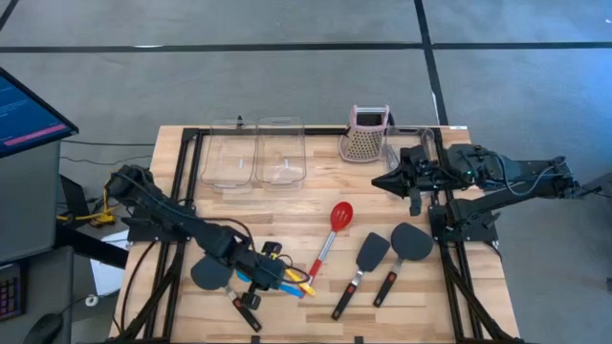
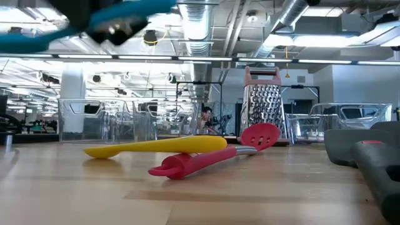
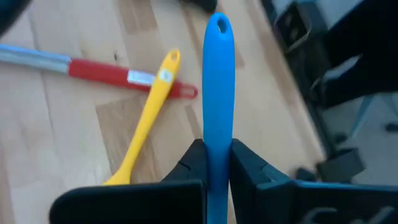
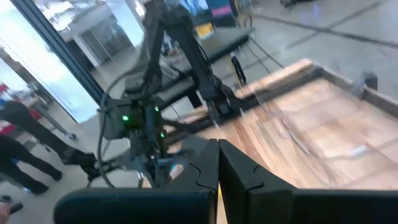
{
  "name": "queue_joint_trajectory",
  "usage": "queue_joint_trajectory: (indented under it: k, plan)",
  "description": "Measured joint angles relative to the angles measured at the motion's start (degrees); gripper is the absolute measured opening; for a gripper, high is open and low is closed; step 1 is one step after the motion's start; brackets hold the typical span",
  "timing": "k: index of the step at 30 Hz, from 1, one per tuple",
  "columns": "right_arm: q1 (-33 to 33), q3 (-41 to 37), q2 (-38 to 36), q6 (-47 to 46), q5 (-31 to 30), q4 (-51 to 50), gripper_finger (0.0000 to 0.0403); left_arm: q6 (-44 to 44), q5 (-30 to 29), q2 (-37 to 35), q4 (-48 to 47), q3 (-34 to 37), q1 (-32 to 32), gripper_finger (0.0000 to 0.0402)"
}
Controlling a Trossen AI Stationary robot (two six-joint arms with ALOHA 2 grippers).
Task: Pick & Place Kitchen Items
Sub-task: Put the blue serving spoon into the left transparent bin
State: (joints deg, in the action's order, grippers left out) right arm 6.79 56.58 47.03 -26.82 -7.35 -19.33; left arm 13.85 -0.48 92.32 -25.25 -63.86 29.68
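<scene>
The left pincer (image 3: pixel 217 168) is clamping its fingers tight on the blue spoon (image 3: pixel 217 81), holding it off the counter (image 1: pixel 287 205) near the front edge. Just beneath it, the yellow spoon (image 3: pixel 146 118) is lying across the handle of the red spoon (image 1: pixel 330 236). Two black spatulas (image 1: pixel 368 260) are resting side by side to the right of the red spoon, and a third (image 1: pixel 215 277) is lying under the left arm. The right pincer (image 1: pixel 394 182) is waiting fully closed and empty beside the box grater (image 1: pixel 365 136), near the clear bins (image 1: pixel 253 153).
</scene>
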Motion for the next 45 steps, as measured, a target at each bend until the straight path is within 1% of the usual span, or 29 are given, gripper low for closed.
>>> queue_joint_trajectory:
  k: [3, 7, 10, 14, 18, 21, 23, 27, 29, 33, 35, 38, 41, 45]
  plan:
    - [0.0, 0.0, -0.6, 0.2, 0.0, -0.1, 0.0, 0.6, -2.7, -2.4, -0.3, 0.0, -0.1, 0.0006]
    - [0.0, 0.0, -0.8, 0.4, 0.0, 0.0, 0.0, 0.6, -9.9, -6.2, 0.1, 0.0, -0.5, 0.0006]
    - [0.0, 0.0, -1.0, 0.4, 0.0, 0.1, 0.0, 0.6, -13.1, -9.4, 0.0, 0.0, -1.7, 0.0006]
    - [-0.1, 0.0, -0.8, 0.4, 0.0, 0.1, 0.0, -0.1, -17.6, -14.1, 0.1, 0.0, -4.7, 0.0006]
    - [-0.1, 0.0, 0.5, 0.4, 0.0, 0.3, 0.0, -2.0, -20.7, -18.6, 1.5, 0.0, -9.4, 0.0006]
    - [-0.1, 0.0, 2.3, 0.4, 0.0, 2.4, 0.0, -3.2, -21.0, -20.6, 6.6, 0.0, -13.6, 0.0006]
    - [-0.1, 0.0, 3.9, 0.4, 0.0, 3.0, 0.0, -4.5, -21.0, -20.9, 13.4, -0.1, -16.2, 0.0006]
    - [-0.4, 0.0, 7.1, 0.4, -0.2, 6.1, 0.0, -7.2, -17.5, -20.2, 28.0, -0.1, -20.9, 0.0006]
    - [-0.6, 0.0, 8.7, 0.4, -0.2, 8.2, 0.0, -7.5, -16.4, -19.5, 33.4, -0.2, -22.7, 0.0006]
    - [-0.6, 0.0, 12.3, 0.6, -0.2, 14.3, 0.0, -7.4, -15.5, -18.2, 41.0, -0.1, -25.5, 0.0006]
    - [-0.6, 0.0, 14.1, 1.8, -0.2, 17.4, 0.0, -7.4, -15.2, -16.9, 44.6, -0.2, -25.9, 0.0006]
    - [-0.4, 0.0, 16.7, 4.3, -0.2, 21.8, 0.0001, -7.2, -14.8, -14.9, 47.5, -0.1, -25.9, 0.0006]
    - [-0.4, 0.0, 18.6, 6.3, -0.1, 24.2, 0.0018, -5.9, -14.6, -13.3, 49.5, -0.1, -25.9, 0.0006]
    - [-0.4, 0.0, 20.3, 6.4, -0.1, 26.8, 0.0074, -4.6, -14.4, -11.4, 52.4, -0.1, -25.9, 0.0006]
